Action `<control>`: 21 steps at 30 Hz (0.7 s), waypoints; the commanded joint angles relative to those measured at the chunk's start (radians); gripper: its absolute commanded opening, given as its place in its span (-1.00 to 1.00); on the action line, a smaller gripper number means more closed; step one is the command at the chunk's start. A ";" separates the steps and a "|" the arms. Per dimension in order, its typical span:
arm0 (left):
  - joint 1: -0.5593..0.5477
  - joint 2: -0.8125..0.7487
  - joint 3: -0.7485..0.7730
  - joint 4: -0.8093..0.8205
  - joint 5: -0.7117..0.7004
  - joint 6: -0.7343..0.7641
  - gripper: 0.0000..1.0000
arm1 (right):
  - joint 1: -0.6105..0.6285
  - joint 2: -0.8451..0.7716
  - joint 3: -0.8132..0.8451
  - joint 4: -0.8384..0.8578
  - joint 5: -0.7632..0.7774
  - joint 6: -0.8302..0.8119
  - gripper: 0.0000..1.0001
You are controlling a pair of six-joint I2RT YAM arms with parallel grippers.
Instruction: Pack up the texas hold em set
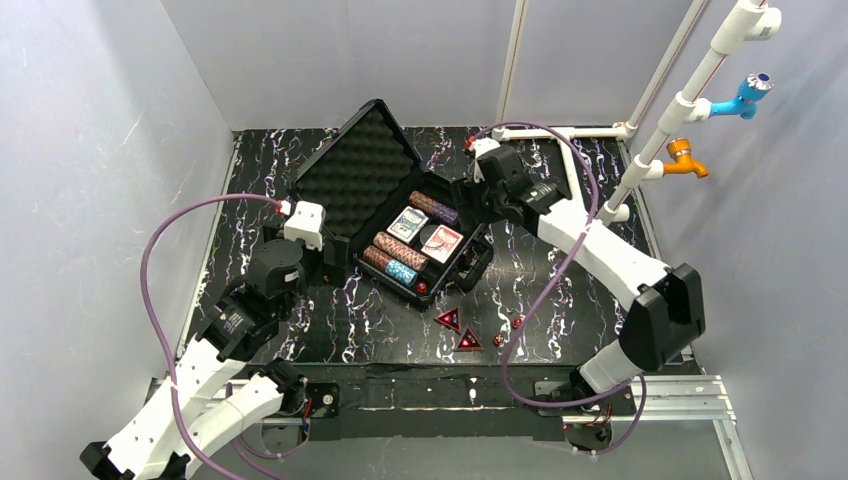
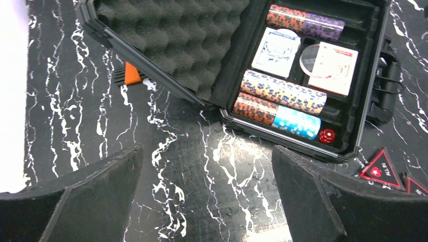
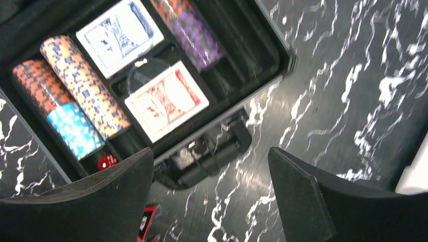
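My right gripper (image 3: 209, 154) hangs wide open and empty just above the handle side of the black case (image 1: 355, 165) (a stance for reaching, not carrying), while my left gripper (image 2: 207, 151), likewise spread with nothing between its fingers, hovers high over the marbled table (image 1: 350, 320) beside the raised foam lid (image 2: 176, 40). The case lies open mid-table with chip rolls (image 2: 282, 92), a blue-backed deck (image 2: 275, 53), a red-backed deck (image 2: 333, 68) and one red die (image 2: 326, 135) seated in its slots. Two red triangular markers (image 1: 448, 319) and two loose dice (image 1: 518, 322) lie on the table just in front of the case; I judge these are left to pack before the lid can shut.
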 commanded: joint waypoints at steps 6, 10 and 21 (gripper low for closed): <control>0.005 0.001 0.009 0.004 0.084 0.008 0.97 | 0.001 -0.204 -0.154 -0.187 0.101 0.311 0.82; 0.004 -0.002 0.010 0.002 0.089 0.007 0.97 | 0.000 -0.265 -0.229 -0.295 0.189 0.459 0.80; 0.004 -0.012 0.012 0.000 0.092 0.008 0.97 | 0.025 -0.361 -0.493 -0.328 0.166 0.736 0.66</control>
